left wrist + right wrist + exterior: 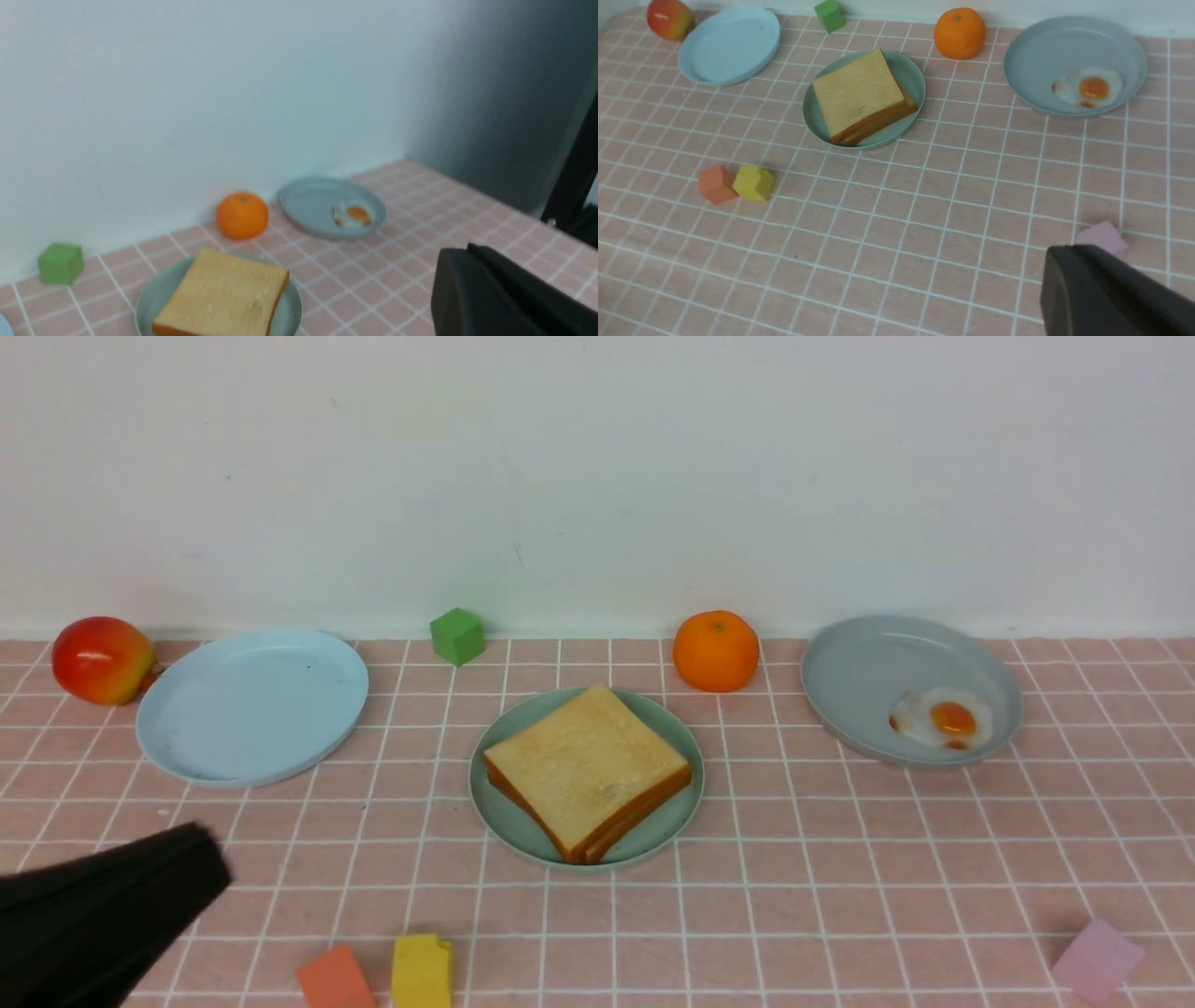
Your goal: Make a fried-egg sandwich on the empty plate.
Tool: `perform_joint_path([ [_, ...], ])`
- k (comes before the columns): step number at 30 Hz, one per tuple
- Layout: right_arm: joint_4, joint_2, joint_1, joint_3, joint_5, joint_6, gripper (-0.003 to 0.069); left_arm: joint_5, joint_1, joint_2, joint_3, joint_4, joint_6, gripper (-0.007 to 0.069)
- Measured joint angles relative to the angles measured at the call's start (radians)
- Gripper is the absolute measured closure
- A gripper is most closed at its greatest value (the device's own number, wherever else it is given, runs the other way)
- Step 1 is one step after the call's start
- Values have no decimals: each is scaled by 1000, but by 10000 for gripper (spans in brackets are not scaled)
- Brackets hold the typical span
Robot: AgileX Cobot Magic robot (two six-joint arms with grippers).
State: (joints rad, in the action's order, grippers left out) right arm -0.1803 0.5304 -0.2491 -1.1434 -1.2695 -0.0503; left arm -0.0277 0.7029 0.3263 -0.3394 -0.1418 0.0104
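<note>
Nearest the front camera: orange block (334, 980) and yellow block (421, 972), side by side at the near edge of the pink-tiled bench (803, 896); pink block (1097, 959) near the right corner. Left claw (201, 859) enters low on the left, black, fingers pressed together with nothing between them, hovering over bare tiles, well apart from any plate. Right claw (1069, 284) shows only in its own wrist view, a dark closed tip, empty, just beside the pink block. Centre of bench: mint-green plate (509, 812) carrying two toast slices (586, 767) stacked one on the other, golden tops, orange-brown crusts showing at the near edges, the stack turned corner-on to the camera. No egg visible between or on the slices; whether one lies hidden inside the stack cannot be told. Fried egg (941, 718), white with a yellow-orange yolk, lies in the grey-blue plate (868, 663) at the right rear, toward that plate's near right side. Orange (715, 651) sits between the green and grey-blue plates, close to the wall. Pale blue plate (252, 705) at left rear holds nothing; red-yellow apple (102, 659) just beside its far left rim. Green cube (457, 636) by the wall, between the pale blue plate and the orange.
</note>
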Motion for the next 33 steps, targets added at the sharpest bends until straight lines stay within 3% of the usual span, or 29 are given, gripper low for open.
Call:
perform_joint_path([
  [13,0,-12,5,22,0,-20,649,-99,0,-71,155,-72,-63,638],
  [20,-9,-101,62,101,0,-20,645,-132,0,-71,172,-80,-71,638],
  [23,52,-158,92,160,6,-22,645,-139,0,-71,172,-81,-71,638],
  [26,94,-237,130,278,161,-22,652,-142,0,-71,172,-81,-71,638],
  [31,126,-397,192,718,704,-22,659,-143,0,-71,174,-81,-72,638],
  [33,148,-447,203,901,834,-23,660,-143,0,-71,174,-82,-74,638],
])
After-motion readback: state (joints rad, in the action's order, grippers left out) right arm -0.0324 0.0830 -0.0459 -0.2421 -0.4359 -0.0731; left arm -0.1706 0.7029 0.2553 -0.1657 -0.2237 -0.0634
